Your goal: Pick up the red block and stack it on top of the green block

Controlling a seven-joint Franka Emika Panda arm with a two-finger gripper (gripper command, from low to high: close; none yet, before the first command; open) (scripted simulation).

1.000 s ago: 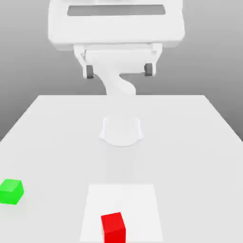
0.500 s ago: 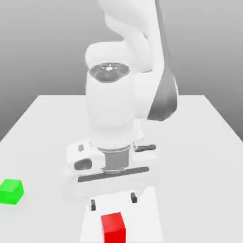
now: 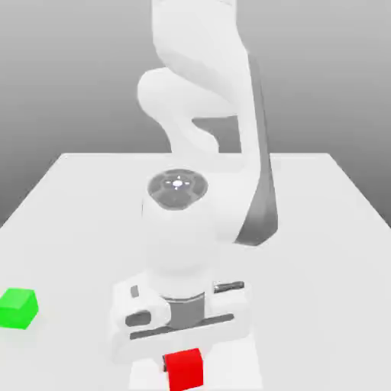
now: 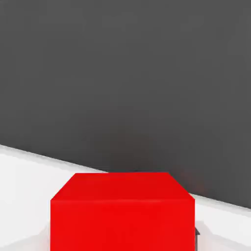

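The fingers (image 3: 184,359) are clamped on the red block (image 3: 185,370), one dark tip showing at the side of the block toward the exterior view's left and the rest hidden behind the white hand (image 3: 180,321) just above. In the hand view the red block (image 4: 122,215) sits close under the camera, its top face and one side face plain and matte, and a dark sliver of one finger (image 4: 197,234) peeks out at its edge. The block is held just above a slightly brighter white patch (image 3: 244,366) of the bench (image 3: 328,252), at the near edge of the exterior view.

Rising from the red block, the hand points straight down, and its wide body spreads to both sides of the block. Above the hand stands a thick white wrist (image 3: 178,237) with a round grey cap on top, and behind that the arm (image 3: 206,84) curves upward and away from the block, with a grey shaded flank toward the exterior view's right.

The green block (image 3: 17,308) lies on the bench well apart from the red block, toward the exterior view's left and a little farther from the near edge. It stands alone, touching nothing but the bench, with its top face lighter than its sides
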